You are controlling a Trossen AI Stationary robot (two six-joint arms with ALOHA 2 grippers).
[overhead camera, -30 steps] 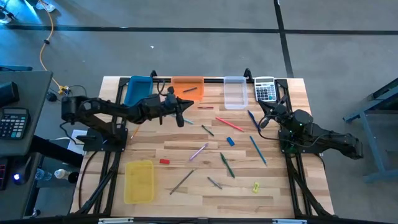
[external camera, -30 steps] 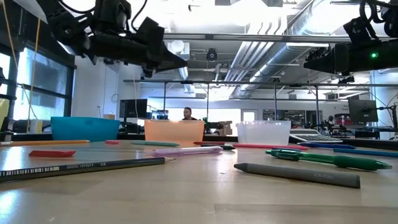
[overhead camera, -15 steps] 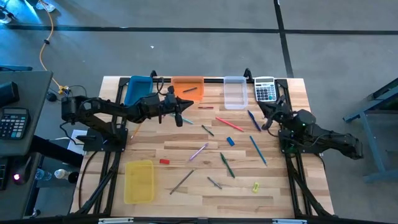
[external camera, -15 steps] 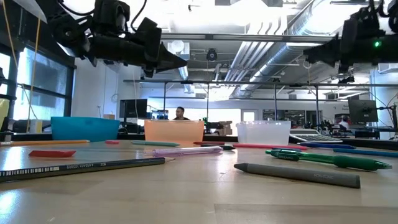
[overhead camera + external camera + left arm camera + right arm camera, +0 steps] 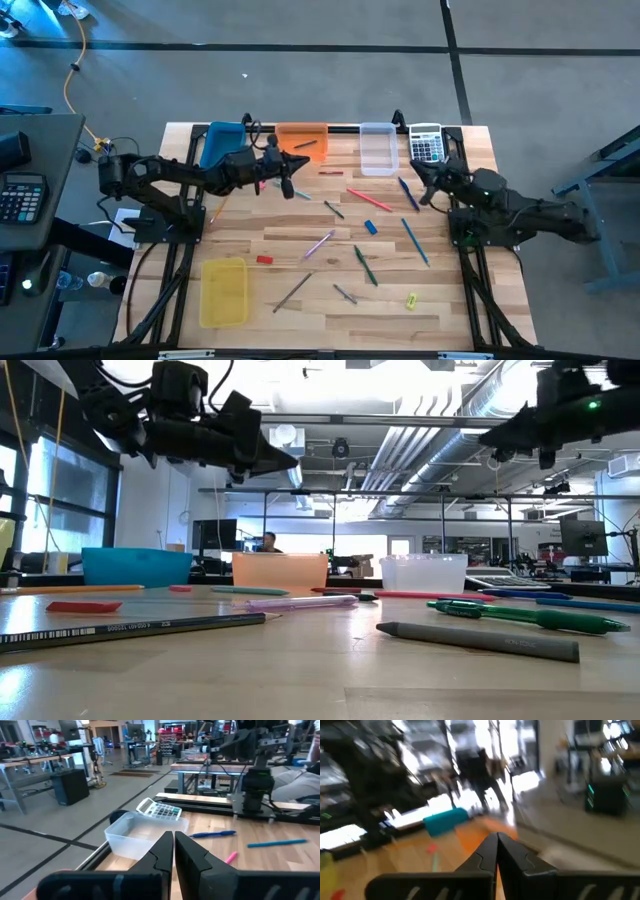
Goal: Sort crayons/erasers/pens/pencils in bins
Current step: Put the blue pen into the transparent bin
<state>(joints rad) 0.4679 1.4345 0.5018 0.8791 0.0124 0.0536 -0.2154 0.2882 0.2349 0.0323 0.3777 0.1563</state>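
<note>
Left gripper [image 5: 293, 187] pinched closed, empty, raised just near of orange bin [image 5: 301, 143]. Right gripper [image 5: 418, 172] closed, empty, raised by calculator [image 5: 427, 145] and clear bin [image 5: 377, 148]. Pens, pencils, crayons scattered mid-table; yellow bin [image 5: 224, 291] near left; blue bin [image 5: 222, 141] far left.

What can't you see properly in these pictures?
- Inside of the blue bin: the left arm covers part of it from above, and the low view shows only its wall.
- Inside of the orange bin: in the low view, its wall hides it.
- Small yellow thing: too tiny from above to name.
- Right wrist view: blurred, so table items can't be told apart.
</note>
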